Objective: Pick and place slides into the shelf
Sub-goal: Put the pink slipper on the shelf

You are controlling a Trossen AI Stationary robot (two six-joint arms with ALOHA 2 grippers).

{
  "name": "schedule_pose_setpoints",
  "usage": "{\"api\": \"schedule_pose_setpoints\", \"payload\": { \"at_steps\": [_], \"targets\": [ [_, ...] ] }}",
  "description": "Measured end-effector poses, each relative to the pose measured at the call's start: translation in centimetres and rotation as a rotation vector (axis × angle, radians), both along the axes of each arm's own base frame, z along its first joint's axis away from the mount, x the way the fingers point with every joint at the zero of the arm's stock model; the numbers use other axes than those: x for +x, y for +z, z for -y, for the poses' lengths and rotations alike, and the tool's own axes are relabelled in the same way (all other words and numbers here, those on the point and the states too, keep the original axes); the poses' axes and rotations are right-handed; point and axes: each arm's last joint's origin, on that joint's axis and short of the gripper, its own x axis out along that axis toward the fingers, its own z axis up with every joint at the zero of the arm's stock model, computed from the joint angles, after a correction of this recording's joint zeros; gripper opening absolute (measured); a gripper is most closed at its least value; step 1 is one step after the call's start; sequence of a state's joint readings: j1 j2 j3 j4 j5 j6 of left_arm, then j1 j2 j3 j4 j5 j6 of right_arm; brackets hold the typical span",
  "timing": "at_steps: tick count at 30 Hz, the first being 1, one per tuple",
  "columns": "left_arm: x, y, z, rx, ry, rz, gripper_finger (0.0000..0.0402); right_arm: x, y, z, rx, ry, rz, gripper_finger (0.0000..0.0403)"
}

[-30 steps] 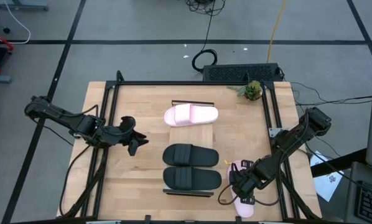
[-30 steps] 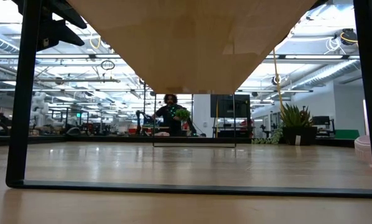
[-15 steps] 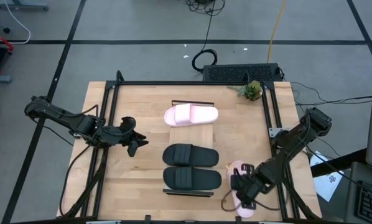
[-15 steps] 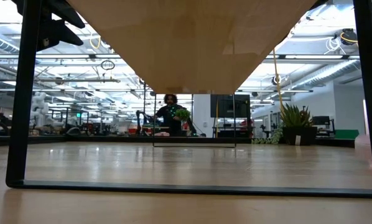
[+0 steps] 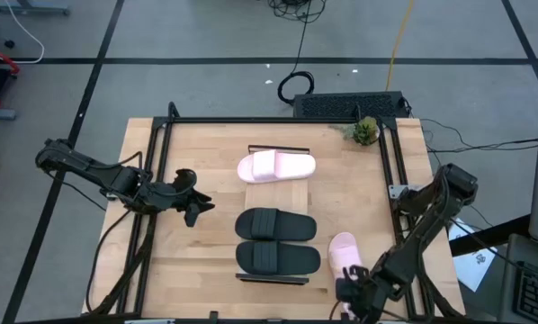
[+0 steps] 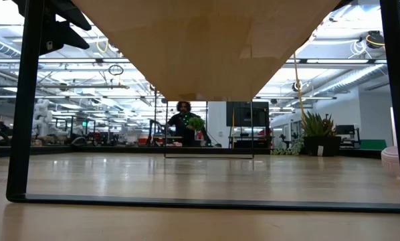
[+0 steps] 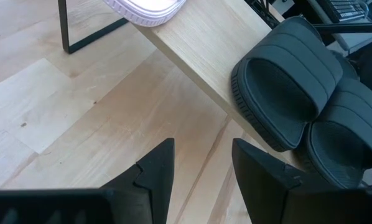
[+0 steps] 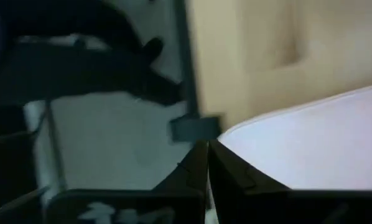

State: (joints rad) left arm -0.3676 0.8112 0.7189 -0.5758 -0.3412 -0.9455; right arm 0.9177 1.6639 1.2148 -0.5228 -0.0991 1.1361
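Observation:
The shelf (image 5: 278, 216) stands mid-table and carries a pink slide (image 5: 276, 166) at its far end and two black slides (image 5: 275, 225) (image 5: 277, 258) side by side toward its near end. A second pink slide (image 5: 344, 251) lies flat on the tabletop to the right of the shelf. My right gripper (image 5: 353, 295) is shut at this slide's near end, by the table's near edge, and hides that end. In the right wrist view the shut tips (image 8: 207, 152) sit right beside the slide's pale edge (image 8: 298, 143). My left gripper (image 5: 193, 208) waits open left of the shelf. My right gripper has its shut fingertips (image 8: 201, 163) right at the near end of the pink slide (image 8: 254, 134), which lies flat on the table. No part of the slide shows between the fingers, and I cannot tell whether they touch it.
A black frame (image 5: 161, 162) runs along the table's edges. A small plant (image 5: 366, 131) stands at the far right corner. In the left wrist view the black slides (image 7: 285, 93) lie ahead of the open fingers (image 7: 155, 174). Bare wood lies between the left gripper and the shelf.
My right gripper has moved toward the table's near edge, from over the middle of the loose pink slide to its near end, and has shut. The slide still lies where it was. My left arm has kept still.

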Motion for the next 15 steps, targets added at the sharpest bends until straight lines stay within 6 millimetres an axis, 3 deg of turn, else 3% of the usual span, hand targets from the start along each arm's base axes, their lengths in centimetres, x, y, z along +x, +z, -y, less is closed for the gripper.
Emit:
{"api": "schedule_pose_setpoints", "payload": {
  "at_steps": [3, 7, 15],
  "targets": [
    [0.0, 0.0, 0.0, -0.003, 0.002, 0.0, 0.0161, -0.4, -0.4, -1.0, 0.045, -0.037, -0.037, 0.0002],
    [0.0, 0.0, 0.0, -0.006, 0.003, 0.001, 0.0161, -1.2, 0.0, -1.4, -0.043, -0.169, 0.025, 0.0001],
    [0.0, 0.0, 0.1, -0.052, 0.008, -0.002, 0.0161, -1.9, 6.3, -1.9, -0.189, -0.253, 0.109, 0.0]
  ]
}}
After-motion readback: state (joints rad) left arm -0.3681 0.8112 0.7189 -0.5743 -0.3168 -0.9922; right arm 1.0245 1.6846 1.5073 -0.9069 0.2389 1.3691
